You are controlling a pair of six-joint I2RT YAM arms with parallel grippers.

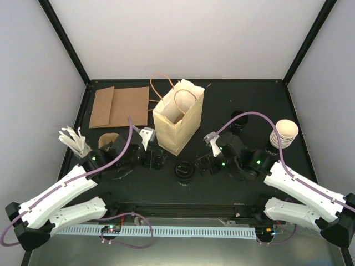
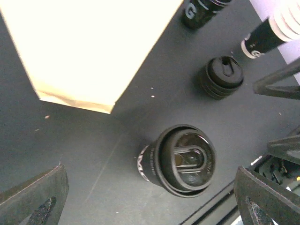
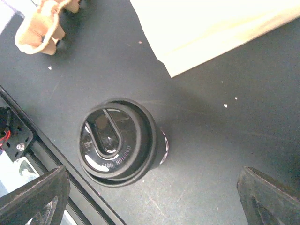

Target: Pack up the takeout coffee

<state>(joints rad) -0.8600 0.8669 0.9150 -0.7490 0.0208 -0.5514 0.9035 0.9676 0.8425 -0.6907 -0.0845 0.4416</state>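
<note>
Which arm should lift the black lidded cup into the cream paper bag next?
Right, narrowly. In the top view the right gripper sits almost against the black lidded takeout cup, while the left gripper stands farther off, beside the base of the cream paper bag. Both are open.

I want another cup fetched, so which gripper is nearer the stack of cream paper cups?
Right. The right gripper is left of the stack of cream paper cups and a little nearer the bases. The left gripper is farther left, beyond the black lidded cup.
</note>
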